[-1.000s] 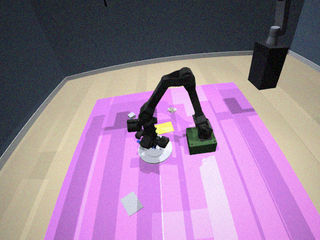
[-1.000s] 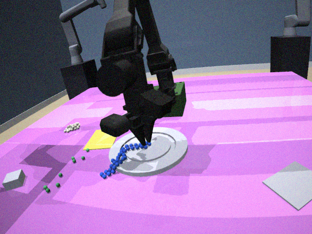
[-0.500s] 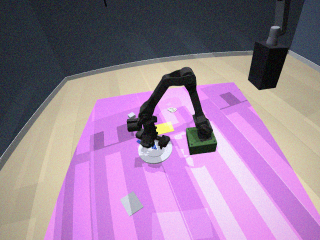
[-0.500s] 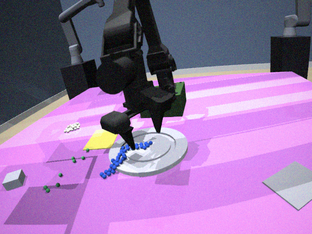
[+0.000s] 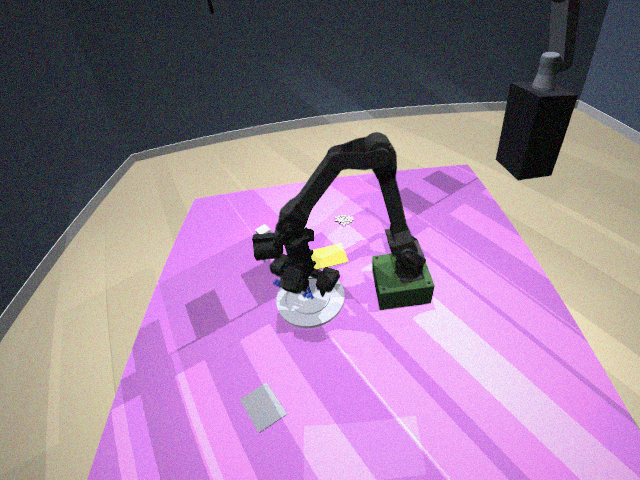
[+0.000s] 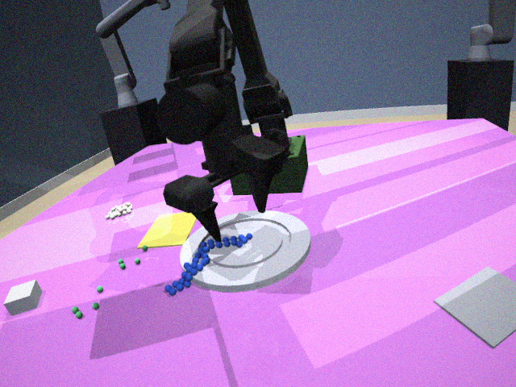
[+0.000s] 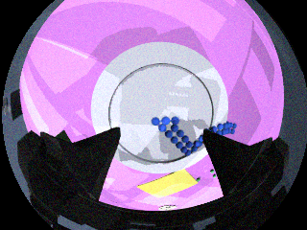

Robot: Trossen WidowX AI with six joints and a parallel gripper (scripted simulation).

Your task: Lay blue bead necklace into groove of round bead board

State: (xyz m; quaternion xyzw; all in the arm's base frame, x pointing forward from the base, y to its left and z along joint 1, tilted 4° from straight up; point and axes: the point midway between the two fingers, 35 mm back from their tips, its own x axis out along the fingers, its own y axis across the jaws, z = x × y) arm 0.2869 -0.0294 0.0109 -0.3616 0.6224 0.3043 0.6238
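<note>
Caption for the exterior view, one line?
Open tool above round board; blue necklace lies half on it, trailing onto the mat.

Matte black arm on a green block

The arm (image 5: 345,164) is dull black all over, built from slim boxy links joined by rounded, bulkier housings. It rises from a dark green square base (image 5: 382,297) with small dark fastener dots at its top corners. The gripper (image 6: 237,216) ends in chunky black blocks, each tapering to a pointed, wedge-shaped finger (image 6: 211,222).
</note>
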